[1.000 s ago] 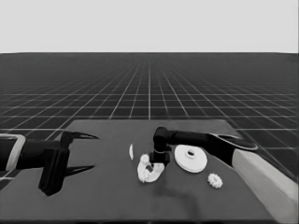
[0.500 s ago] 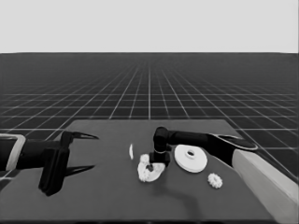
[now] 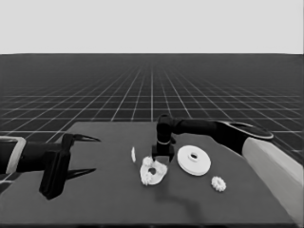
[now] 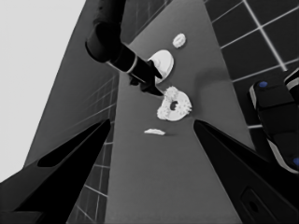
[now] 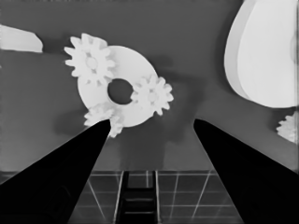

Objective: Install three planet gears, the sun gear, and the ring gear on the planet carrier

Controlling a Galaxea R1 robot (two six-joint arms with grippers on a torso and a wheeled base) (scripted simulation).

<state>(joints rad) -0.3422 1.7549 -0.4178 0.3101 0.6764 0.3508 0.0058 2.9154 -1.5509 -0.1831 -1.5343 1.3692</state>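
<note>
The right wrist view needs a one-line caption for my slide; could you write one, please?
Open right gripper above the smaller round part carrying three gears, larger round part alongside.

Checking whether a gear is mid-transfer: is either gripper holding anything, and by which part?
Nothing is held. The right gripper hangs open above the smaller round part with three gears; the left gripper waits, open.

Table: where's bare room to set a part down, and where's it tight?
Bare table: the near strip in front of the parts, and the patch between the waiting left gripper and the thin white piece. Crowded: mid-table, where the right gripper hangs, jaws open, over the smaller round part with three gears, beside the larger round part and the loose gear.
</note>
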